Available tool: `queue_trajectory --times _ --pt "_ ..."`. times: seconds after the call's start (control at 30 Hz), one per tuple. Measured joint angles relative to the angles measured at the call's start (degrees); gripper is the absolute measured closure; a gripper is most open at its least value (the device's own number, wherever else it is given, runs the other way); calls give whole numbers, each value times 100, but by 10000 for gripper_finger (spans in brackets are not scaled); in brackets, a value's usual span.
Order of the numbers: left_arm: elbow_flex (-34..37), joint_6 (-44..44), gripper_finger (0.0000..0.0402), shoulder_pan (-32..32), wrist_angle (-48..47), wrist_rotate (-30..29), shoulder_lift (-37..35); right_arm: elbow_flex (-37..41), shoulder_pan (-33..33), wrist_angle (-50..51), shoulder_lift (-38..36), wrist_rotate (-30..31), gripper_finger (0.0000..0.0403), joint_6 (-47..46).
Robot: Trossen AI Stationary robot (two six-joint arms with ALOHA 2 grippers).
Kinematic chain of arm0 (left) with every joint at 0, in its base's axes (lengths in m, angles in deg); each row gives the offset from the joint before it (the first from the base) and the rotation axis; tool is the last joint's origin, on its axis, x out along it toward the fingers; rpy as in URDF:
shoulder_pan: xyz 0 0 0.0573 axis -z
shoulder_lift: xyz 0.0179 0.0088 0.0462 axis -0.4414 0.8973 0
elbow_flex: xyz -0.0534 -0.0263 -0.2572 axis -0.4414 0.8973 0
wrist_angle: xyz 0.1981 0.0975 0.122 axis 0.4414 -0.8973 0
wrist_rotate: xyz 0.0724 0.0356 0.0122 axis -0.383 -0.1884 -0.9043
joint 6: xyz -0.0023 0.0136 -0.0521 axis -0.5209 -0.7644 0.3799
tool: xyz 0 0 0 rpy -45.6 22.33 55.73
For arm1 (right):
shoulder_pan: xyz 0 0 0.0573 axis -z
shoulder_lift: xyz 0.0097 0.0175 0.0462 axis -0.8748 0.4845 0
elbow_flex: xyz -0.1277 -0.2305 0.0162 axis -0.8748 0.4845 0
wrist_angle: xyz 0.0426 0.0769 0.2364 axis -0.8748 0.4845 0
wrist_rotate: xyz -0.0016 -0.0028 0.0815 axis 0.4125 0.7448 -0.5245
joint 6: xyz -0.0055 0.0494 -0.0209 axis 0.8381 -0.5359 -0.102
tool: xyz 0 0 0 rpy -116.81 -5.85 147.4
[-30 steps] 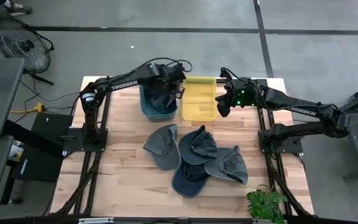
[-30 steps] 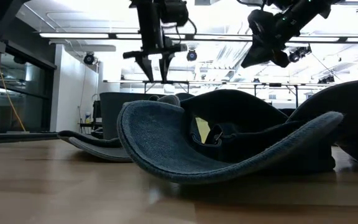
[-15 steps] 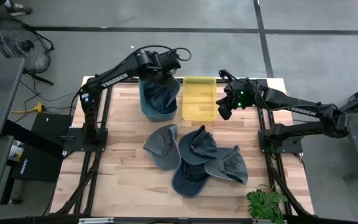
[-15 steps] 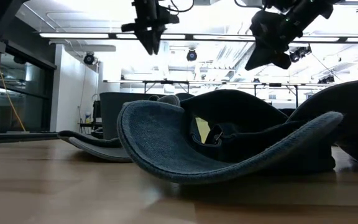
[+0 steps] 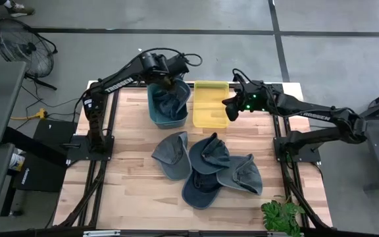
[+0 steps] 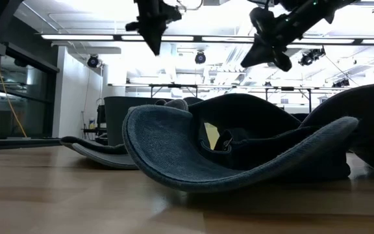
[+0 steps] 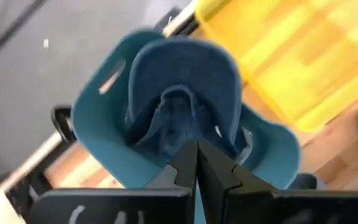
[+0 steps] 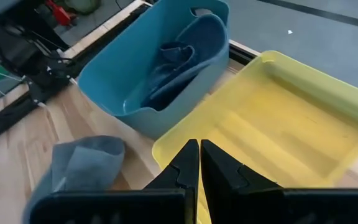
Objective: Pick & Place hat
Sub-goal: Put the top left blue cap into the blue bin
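Observation:
A blue denim hat (image 5: 170, 100) lies crumpled inside the blue bin (image 5: 156, 113) at the table's far side, its brim leaning on the bin's wall (image 7: 179, 106). My left gripper (image 5: 169, 81) hangs above that bin, shut and holding nothing (image 7: 196, 148). My right gripper (image 5: 228, 108) is shut too and hovers over the right edge of the yellow tray (image 5: 210, 104), which shows below its fingertips (image 8: 199, 147). Several more denim hats (image 5: 206, 164) lie in a loose overlapping group on the middle of the table.
The yellow tray (image 8: 278, 124) stands right beside the blue bin (image 8: 142, 74). One hat (image 6: 239, 156) lies close in front of the low camera. A green plant (image 5: 281, 216) sits at the table's near right corner. Bare wood shows on the near left.
My left gripper has risen above the blue bin, rolled about its own axis and shut from half open, with nothing between its fingers. The hat stays lying in the bin.

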Motion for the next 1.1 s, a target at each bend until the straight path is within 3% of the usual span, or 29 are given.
queue_trajectory --times 0.23,0.5,0.67,0.87,1.1 --pt "93 -556 401 -15 494 250 -221 0 1 -611 426 -179 391 7" --pt "1019 -1102 401 -350 2014 1454 -791 2 0 -716 728 -148 391 191" --pt "2422 -1370 401 -626 3230 2254 -1531 4 0 -1206 867 -92 391 384" --pt "4755 -1177 401 -1066 5303 3365 -2791 4 -15 -1884 1264 -286 391 1480" --pt "6389 -931 401 -1326 6404 3778 -4073 4 -168 -2432 1906 -610 391 2981"
